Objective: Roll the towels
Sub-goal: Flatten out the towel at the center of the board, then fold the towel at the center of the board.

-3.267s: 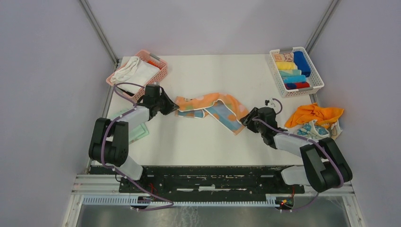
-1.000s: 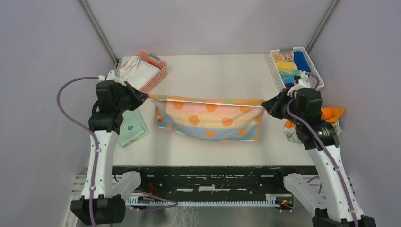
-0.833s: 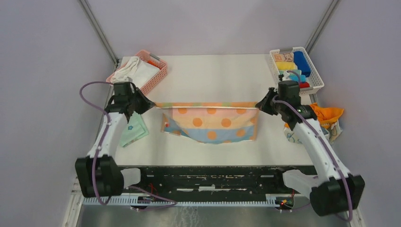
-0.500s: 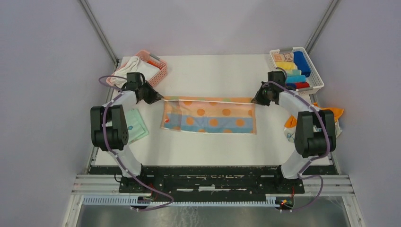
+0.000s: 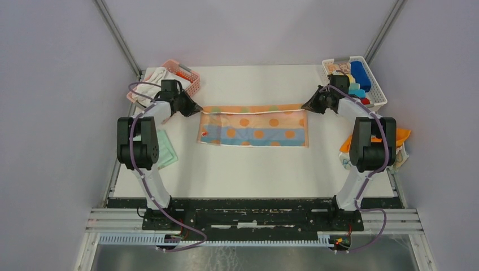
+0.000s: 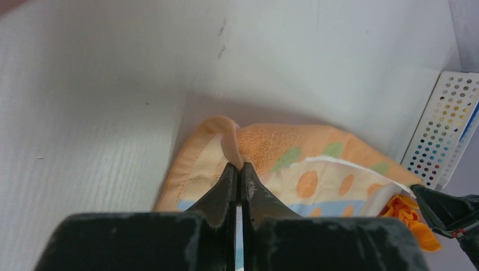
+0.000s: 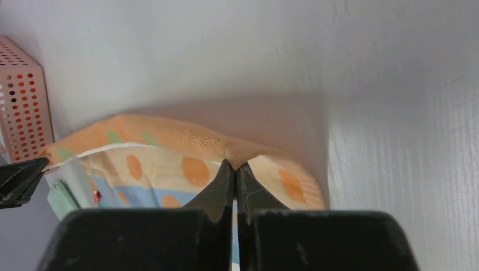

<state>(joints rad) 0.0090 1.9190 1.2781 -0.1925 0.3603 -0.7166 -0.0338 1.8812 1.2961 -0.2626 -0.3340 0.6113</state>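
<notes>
An orange, cream and blue spotted towel (image 5: 254,125) lies stretched across the middle of the white table (image 5: 254,169), its far edge lifted. My left gripper (image 5: 197,110) is shut on the towel's far left corner (image 6: 230,141). My right gripper (image 5: 305,105) is shut on the far right corner (image 7: 243,152). In each wrist view the black fingers (image 6: 226,186) pinch a fold of orange hem, and the fingers (image 7: 248,186) of the right do the same. The near edge of the towel rests flat on the table.
A pink basket (image 5: 192,76) with white cloth stands at the back left. A white basket (image 5: 377,103) of rolled towels sits at the back right. An orange towel pile (image 5: 400,137) lies at the right edge, a folded green towel (image 5: 164,149) at the left.
Both grippers have carried the towel from hanging spread in the air down and away from the bases, laying it out flat on the table while still holding its far corners.
</notes>
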